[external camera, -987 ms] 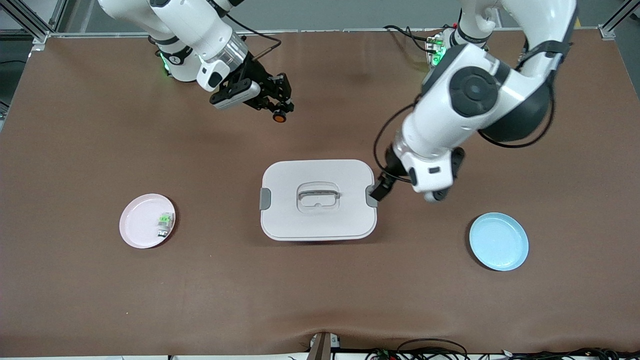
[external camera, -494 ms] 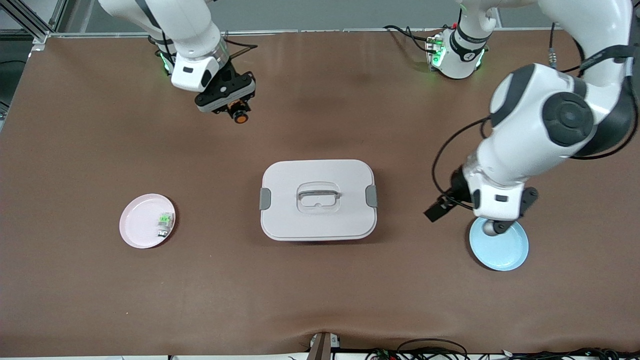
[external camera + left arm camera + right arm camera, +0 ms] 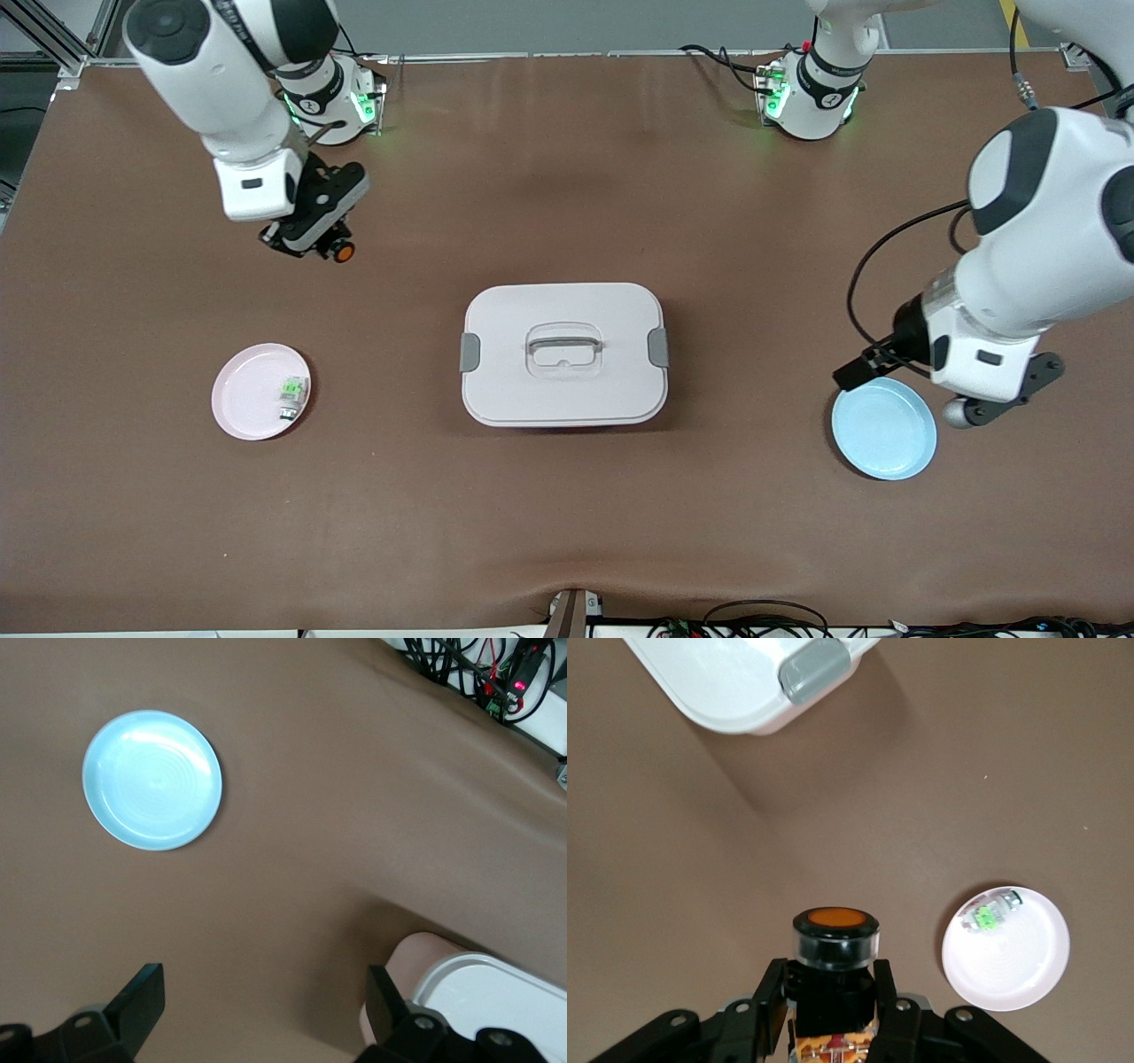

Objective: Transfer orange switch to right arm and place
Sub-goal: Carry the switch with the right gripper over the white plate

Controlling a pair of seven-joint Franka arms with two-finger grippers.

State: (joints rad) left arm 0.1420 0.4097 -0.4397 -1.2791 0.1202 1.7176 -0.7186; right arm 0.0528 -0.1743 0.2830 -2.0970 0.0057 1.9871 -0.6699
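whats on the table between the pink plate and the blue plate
The closed white box sits between the pink plate and the blue plate, seen in the front view.

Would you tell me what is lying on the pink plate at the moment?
On the pink plate lies only a small green-and-silver switch, near its rim. The orange switch is not there; the right claw holds it in the air.

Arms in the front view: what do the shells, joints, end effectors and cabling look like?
Both arms share glossy white shells with dark grey round joint caps. The right arm and left arm each end in a white wrist block carrying a black two-finger unit: right end effector, left end effector. A black cable loops along the left arm's wrist. Green lights glow on both bases.
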